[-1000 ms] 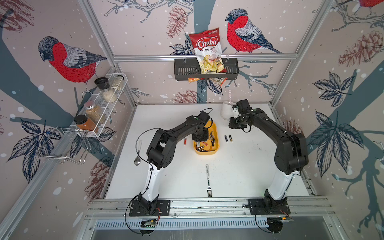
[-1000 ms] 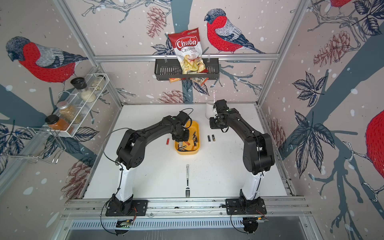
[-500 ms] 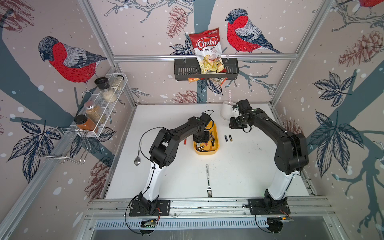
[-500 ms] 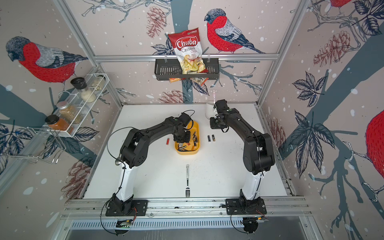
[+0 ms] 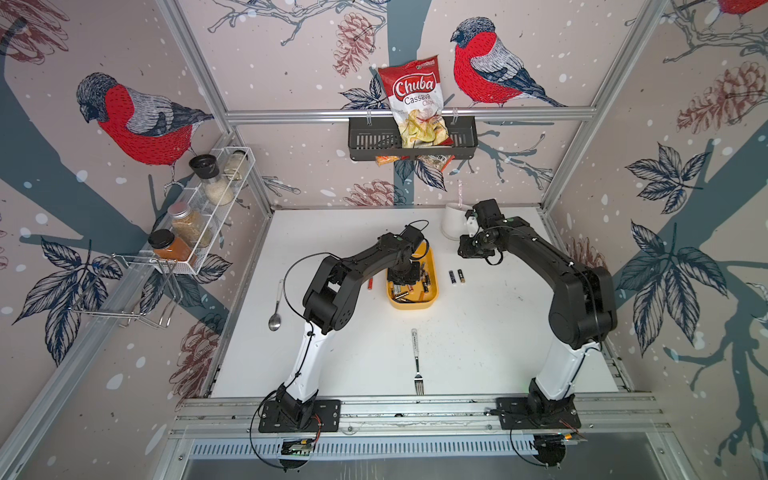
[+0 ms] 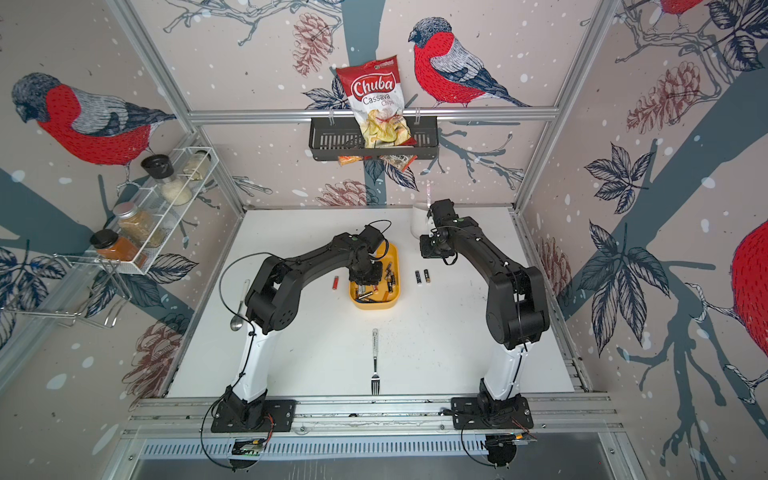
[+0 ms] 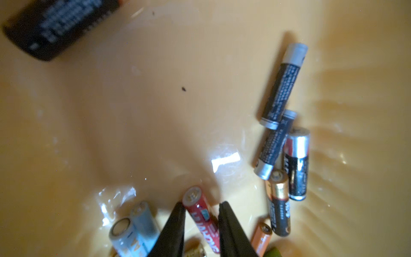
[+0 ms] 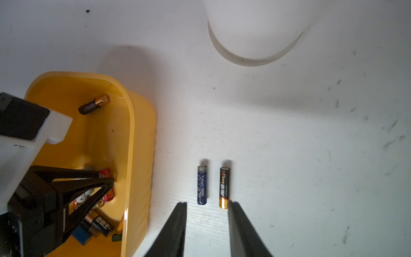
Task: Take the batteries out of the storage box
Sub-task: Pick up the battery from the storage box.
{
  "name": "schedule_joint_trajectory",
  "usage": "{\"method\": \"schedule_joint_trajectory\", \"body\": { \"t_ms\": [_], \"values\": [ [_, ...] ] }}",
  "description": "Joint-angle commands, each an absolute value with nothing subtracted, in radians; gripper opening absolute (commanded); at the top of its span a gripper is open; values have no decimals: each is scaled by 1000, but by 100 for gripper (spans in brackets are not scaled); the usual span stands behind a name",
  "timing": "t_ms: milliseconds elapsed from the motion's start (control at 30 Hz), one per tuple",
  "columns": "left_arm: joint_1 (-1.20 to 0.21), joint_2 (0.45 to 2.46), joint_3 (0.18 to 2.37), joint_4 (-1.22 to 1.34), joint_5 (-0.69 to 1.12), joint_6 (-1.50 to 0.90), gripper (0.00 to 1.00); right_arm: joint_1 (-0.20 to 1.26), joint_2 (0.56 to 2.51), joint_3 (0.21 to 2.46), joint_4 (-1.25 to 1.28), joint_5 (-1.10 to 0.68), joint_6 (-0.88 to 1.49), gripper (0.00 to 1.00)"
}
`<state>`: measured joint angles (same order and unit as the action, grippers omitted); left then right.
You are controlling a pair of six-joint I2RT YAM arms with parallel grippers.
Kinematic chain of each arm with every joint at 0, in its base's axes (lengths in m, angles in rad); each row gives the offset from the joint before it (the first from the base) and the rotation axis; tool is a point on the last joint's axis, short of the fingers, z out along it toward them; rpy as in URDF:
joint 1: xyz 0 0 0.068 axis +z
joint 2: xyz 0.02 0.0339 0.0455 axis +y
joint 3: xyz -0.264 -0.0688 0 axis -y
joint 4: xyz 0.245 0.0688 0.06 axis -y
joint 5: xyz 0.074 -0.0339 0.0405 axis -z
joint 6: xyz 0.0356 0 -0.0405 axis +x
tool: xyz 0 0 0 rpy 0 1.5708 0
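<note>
**Three batteries on the table, the others in the yellow box**

In both top views, one storage box (image 5: 411, 306) is seen at mid-table (image 5: 498, 353), its long axis running from the front edge toward the back wall. The left gripper (image 5: 402, 277) is seen inside it, among the batteries (image 5: 424, 286). Three batteries are counted outside the box. One outlying red battery (image 5: 370, 284) lies just beside it on the left arm's side. A blue battery (image 5: 451, 277) and a black-and-gold battery (image 5: 460, 276) lie side by side on the right arm's side. All three are laid front to back. The right gripper (image 5: 467, 251) is held between this pair and the one cup (image 5: 452, 222). One fork (image 5: 417, 360) and one spoon (image 5: 275, 309) are also counted.

In the left wrist view, nine batteries are clearly counted on the yellow floor. The fingers (image 7: 175, 227) stand narrowly apart on either side of a boxed red battery (image 7: 200, 211), whose long axis runs roughly along them. Whether it is pinched cannot be told.

In the right wrist view, the fingers (image 8: 173, 229) are spread with nothing between them. The two table batteries lie parallel beyond the tips. One black-and-copper battery (image 8: 94, 103) lies alone at the box's far end.
</note>
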<state>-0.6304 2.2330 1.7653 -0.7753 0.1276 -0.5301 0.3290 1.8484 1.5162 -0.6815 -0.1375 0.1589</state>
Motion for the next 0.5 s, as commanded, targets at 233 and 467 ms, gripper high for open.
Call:
{"method": "schedule_joint_trajectory", "body": {
  "t_ms": [233,467],
  "values": [
    [-633,2241,1781,-807,121,-507,22,329,1850,1521,-676,-143,164,38],
    [-632,2236,1780,-790,145,-509,19,333,1852,1522,-680,-138,167,38]
  ]
}}
